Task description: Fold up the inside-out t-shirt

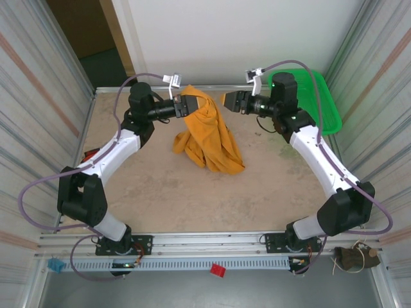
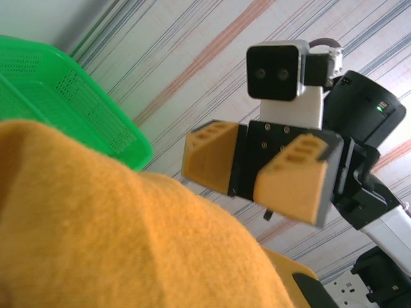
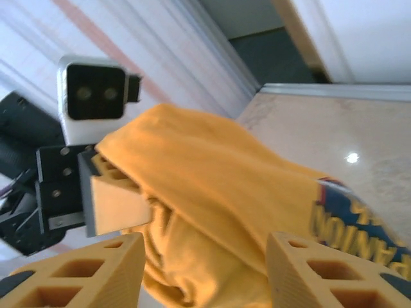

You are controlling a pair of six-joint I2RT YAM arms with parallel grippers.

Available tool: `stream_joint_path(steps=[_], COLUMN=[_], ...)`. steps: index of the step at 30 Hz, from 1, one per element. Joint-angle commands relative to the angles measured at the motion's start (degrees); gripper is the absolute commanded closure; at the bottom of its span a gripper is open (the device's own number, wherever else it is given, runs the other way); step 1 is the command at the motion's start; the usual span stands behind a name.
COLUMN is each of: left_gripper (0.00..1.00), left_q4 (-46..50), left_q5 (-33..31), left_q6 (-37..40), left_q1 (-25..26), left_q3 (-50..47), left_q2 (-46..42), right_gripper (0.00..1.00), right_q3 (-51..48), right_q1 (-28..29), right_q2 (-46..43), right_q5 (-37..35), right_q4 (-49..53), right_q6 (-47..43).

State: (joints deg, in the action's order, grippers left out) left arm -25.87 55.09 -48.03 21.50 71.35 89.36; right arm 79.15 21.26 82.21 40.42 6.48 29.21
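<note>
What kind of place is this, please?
Probably a robot test cell, not a home: left arm and right arm bolted to an aluminium rail, corrugated panel walls enclosing the table.

Matt fuzzy cloth t-shirt [image 1: 209,141] (soft nap); glossy perforated plastic basket [image 1: 323,93].
</note>
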Motion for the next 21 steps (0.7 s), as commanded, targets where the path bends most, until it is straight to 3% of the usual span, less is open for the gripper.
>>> stream_joint_path(steps=[1,6,12,21], left_gripper=[1.00,1.00,1.00,1.00], left_q4=[-0.73,0.23,0.49,-0.87], left_q5=[1.62,1.87,1.36,1.49], left_q6=[1.03,1.66,1.89,0.65], left_q1=[0.57,0.92,0.93,1.05], left_q3=[3.02,3.36,2.65,2.67], left_q2=[0.35,0.13,-1.27,-2.17], right_gripper=[0.55,0.57,0.68,0.68], right_q3=[-1.36,-0.74,-1.63,-3.59], right_q1=[3.22,5.29,4.56,3.43], right_q2=[0.20,2.39,3.47,4.49], right_q5=[0.51,-1.48,-3.27,-3.06], right_q4=[-1.14,-1.64,-1.20,-3.19], right_q6=[-1.04,-0.91,-1.51,0.49])
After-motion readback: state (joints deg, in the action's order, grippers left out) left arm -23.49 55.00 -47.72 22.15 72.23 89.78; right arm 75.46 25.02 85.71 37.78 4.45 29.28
